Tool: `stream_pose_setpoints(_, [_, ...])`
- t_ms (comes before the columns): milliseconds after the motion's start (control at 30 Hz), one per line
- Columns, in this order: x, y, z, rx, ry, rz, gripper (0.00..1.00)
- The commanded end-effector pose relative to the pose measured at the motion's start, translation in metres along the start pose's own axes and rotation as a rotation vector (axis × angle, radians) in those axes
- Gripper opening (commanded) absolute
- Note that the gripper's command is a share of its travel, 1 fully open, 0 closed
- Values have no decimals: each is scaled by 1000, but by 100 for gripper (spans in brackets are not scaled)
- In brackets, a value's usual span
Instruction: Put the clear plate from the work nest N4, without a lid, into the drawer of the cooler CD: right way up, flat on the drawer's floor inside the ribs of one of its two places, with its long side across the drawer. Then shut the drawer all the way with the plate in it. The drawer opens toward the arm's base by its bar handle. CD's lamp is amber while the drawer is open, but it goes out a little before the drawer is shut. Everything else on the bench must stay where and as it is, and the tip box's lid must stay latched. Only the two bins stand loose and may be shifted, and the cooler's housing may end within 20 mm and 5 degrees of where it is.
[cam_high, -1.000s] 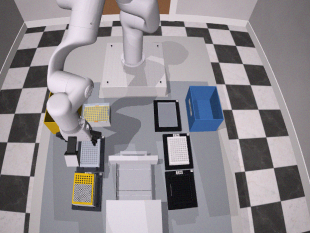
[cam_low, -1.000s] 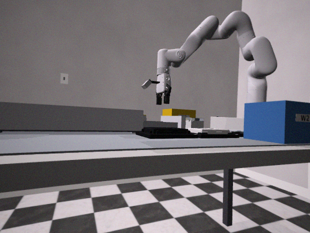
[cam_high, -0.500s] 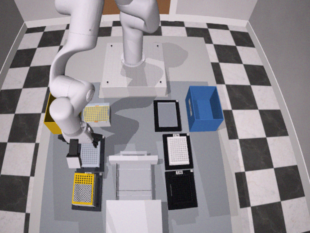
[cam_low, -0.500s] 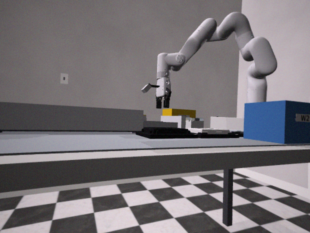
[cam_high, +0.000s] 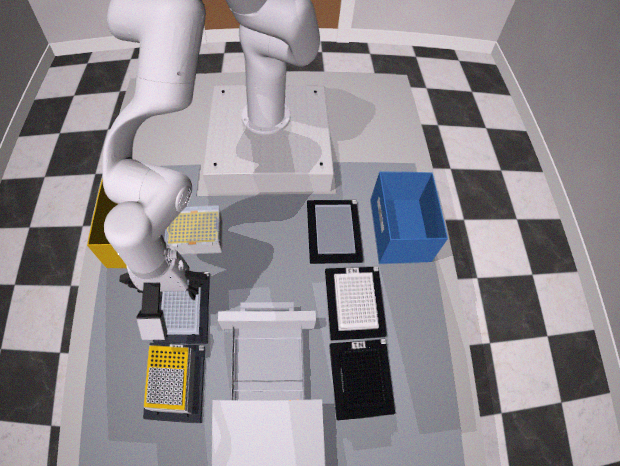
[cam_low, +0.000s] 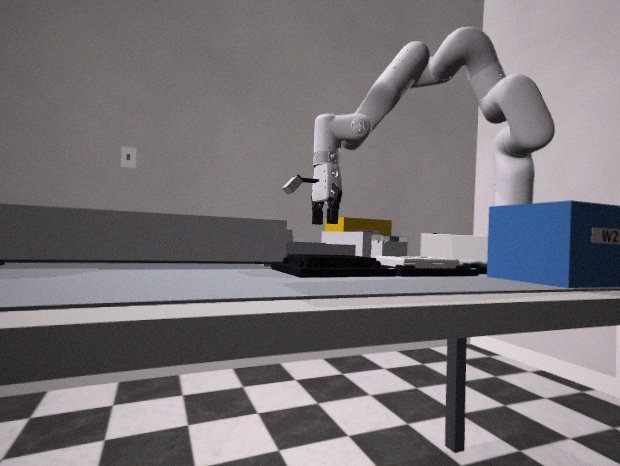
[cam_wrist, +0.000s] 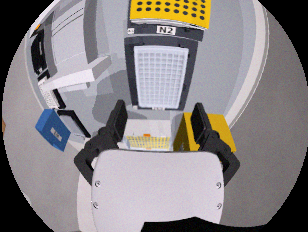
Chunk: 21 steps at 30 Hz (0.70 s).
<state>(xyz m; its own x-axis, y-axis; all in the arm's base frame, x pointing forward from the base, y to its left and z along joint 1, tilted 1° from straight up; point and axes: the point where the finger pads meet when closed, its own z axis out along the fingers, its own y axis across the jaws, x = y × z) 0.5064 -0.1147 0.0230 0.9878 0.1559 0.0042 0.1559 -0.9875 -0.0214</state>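
The fingers stand spread wide with nothing between them, and the gripper (cam_wrist: 158, 136) hangs above the bench (cam_high: 426, 310), well clear of everything under it.

Taking the cooler CD (cam_high: 267, 430) as the mark: its white housing sits at the bench edge farthest from the arm's base, and its drawer (cam_high: 266, 316) is pulled open toward the base, with two ribbed places showing on the floor. The blue bin (cam_high: 408, 216) stands well off to one side of the cooler, nearer the base; the yellow bin (cam_high: 98, 235) stands on the opposite side, partly behind the arm. The clear plate (cam_high: 180, 310) lies flat in its black nest just beside the open drawer, on the yellow bin's side, and the gripper is over the end of it nearer the base. It seems to have no lid, though the top view is coarse. A yellow tube rack (cam_high: 167, 375) sits next to that nest, alongside the cooler's open drawer.
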Motion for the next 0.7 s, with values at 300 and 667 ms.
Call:
stream_pose_setpoints(300, [2, 1, 18, -2, 4, 0, 100])
stream_pose_setpoints(667, [2, 1, 37, -2, 4, 0, 100])
